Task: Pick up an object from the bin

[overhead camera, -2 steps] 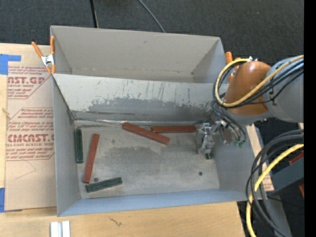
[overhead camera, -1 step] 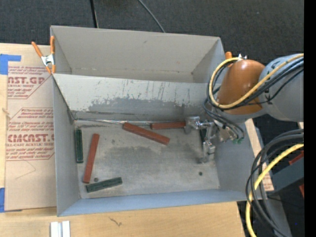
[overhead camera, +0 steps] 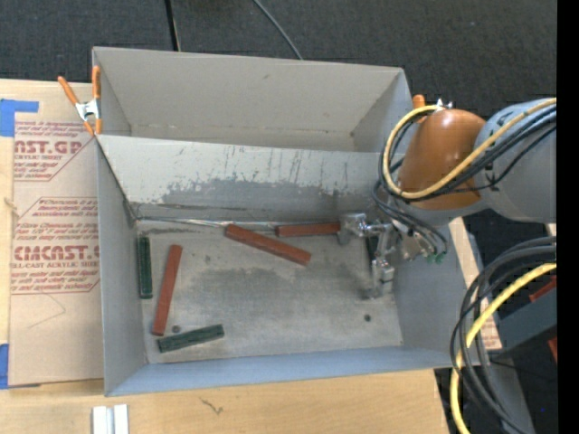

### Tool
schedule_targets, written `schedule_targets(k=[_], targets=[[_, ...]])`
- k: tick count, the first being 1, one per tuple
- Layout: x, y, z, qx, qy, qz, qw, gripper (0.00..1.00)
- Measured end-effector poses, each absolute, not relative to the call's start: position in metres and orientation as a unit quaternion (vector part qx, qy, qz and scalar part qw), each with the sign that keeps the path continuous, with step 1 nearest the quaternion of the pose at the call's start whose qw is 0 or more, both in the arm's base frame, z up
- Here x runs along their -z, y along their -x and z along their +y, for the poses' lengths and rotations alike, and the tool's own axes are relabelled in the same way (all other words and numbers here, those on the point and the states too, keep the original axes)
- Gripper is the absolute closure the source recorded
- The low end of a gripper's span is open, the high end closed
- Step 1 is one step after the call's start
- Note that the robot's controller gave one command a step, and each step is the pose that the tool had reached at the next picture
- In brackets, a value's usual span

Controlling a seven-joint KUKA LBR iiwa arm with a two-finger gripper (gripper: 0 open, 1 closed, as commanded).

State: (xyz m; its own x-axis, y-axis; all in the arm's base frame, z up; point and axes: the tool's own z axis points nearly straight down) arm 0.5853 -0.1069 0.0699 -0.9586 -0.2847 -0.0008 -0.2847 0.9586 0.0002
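1. Your likeliest target, judging by nearness, is the reddish-brown stick. It lies flat along the foot of the back wall, and its right end sits just beside the upper part of your hand.
2. Your hand hangs low in the right part of the grey metal bin, with its tip over bare floor and apart from that stick's length. You cannot tell from this view whether the hand is open or closed. Nothing can be made out in its grip, so count it as carrying nothing.
3. A second reddish-brown stick lies tilted just left of the first, nearer the middle of the floor. The two are close, but whether they touch is unclear.
4. Three more sticks lie well apart from the hand, on the left side.
   - A third reddish stick runs roughly front to back.
   - A dark green stick lies beside it, along the left wall.
   - Another dark green stick lies flat near the front left corner.
5. By my reading you are early in the task. The arm is down in the bin, but no stick is gripped or lifted.
6. What is left is the whole pick. Bring the hand over one stick, close on it across its narrow width, and raise it clear of the floor and walls.
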Motion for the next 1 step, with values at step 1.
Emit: schedule_targets(k=[1], targets=[[-0.0853, -0.5618, -0.1308, -0.002, 0.046, 0.999, 0.0, 0.0]])
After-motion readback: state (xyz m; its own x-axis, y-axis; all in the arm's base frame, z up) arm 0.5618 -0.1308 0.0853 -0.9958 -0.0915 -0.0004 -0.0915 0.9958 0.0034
